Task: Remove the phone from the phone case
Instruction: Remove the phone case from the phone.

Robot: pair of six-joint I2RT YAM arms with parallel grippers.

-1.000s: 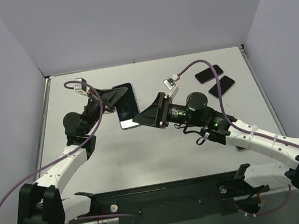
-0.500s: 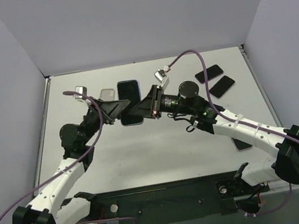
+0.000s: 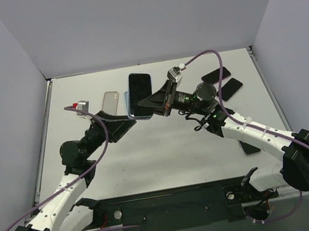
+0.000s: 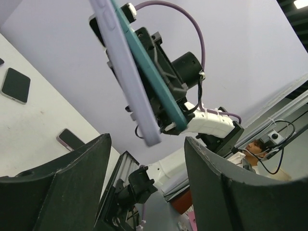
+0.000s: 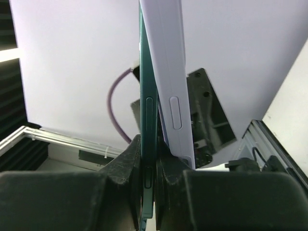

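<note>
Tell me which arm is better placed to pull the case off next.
Likely left. The left hand is open, free, near the lifted phone; the right hand is clamping it.

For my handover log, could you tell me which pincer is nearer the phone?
Right: the right pincer clamps the phone; the left pincer is open beside it, apart.

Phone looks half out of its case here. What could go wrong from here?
The lilac case is peeled off the phone at one end, and the left tool is open, not on it: it could fall. The right tool grips well in across the phone's lower part above the table; a slip drops both.
</note>
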